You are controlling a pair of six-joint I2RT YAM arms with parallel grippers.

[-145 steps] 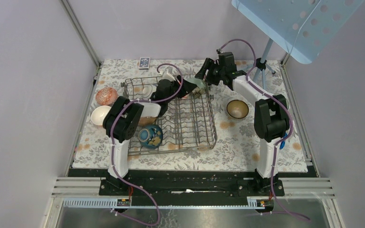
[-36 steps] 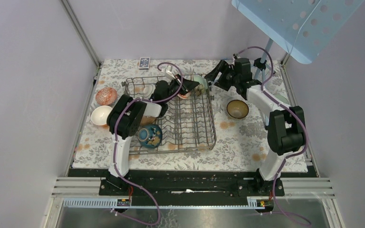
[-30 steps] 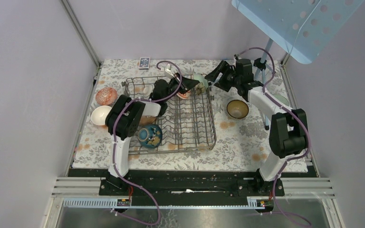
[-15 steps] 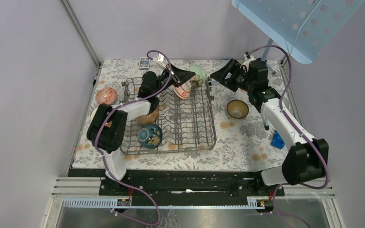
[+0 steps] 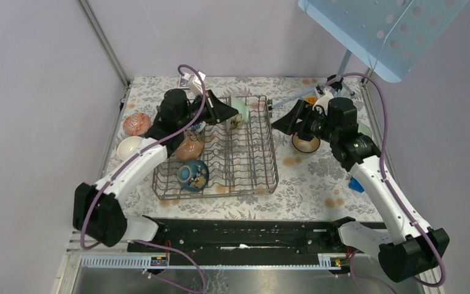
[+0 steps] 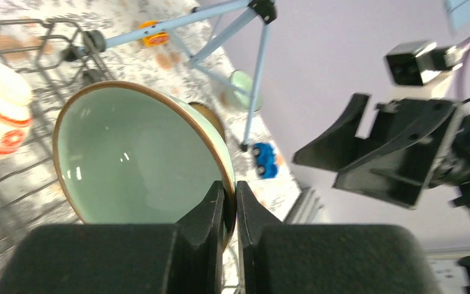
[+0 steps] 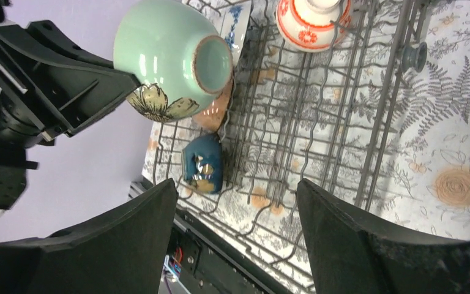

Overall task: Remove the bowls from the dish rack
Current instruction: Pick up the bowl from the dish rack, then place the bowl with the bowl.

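The left gripper (image 6: 229,205) pinches the rim of a pale green bowl (image 6: 131,156), held tilted above the far end of the dish rack (image 5: 263,168). The right gripper (image 7: 235,187) hangs spread just right of the rack. The rack sits on a floral tablecloth (image 5: 321,187), enclosed by lilac walls (image 5: 37,92).

A robotics lab rig, not a real kitchen; bare lilac walls (image 5: 37,122) box the table in, with aluminium posts (image 5: 104,43) at the corners; two arms (image 5: 128,168) are bolted to a black rail (image 5: 238,228) at the near edge, purple cables (image 5: 382,116) looping off them; a blue perforated panel (image 5: 373,30) stands on a tripod (image 5: 344,61); only the floral cloth (image 5: 318,184) and the dish rack (image 5: 245,159) look homely.
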